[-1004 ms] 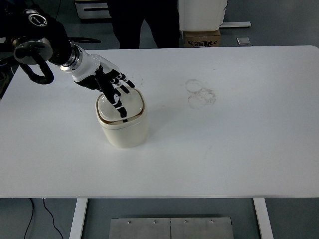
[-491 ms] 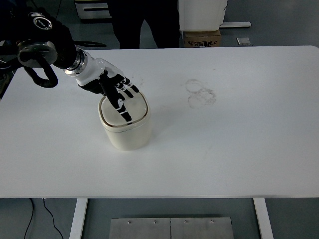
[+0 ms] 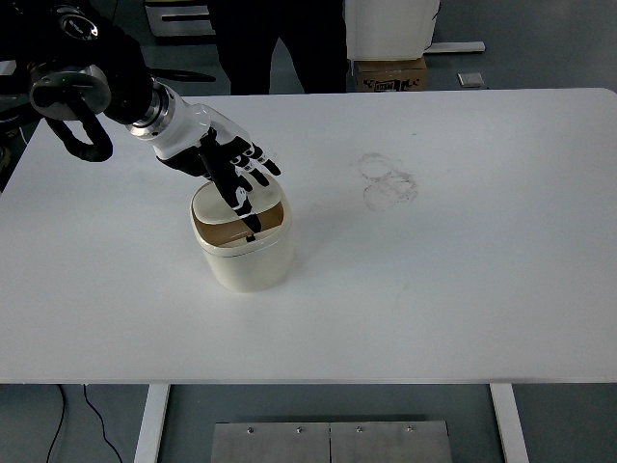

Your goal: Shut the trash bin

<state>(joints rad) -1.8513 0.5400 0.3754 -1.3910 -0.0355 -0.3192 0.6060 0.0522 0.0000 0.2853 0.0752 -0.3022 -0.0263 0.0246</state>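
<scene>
Left hand (image 3: 231, 166) fingers spread, gripping nothing; fingertip over gap in front of tilted lid (image 3: 234, 202) of cream bin (image 3: 247, 258); no legible writing.

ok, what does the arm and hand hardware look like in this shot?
Only the left arm shows: black housing, silver joint ring, looped black cable beneath. A white wrist cuff leads to the left hand, five slim black fingers with white markings.

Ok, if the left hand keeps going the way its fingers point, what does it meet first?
The left hand points down toward the trash bin; its longest finger probably meets the bin's front rim first.
</scene>
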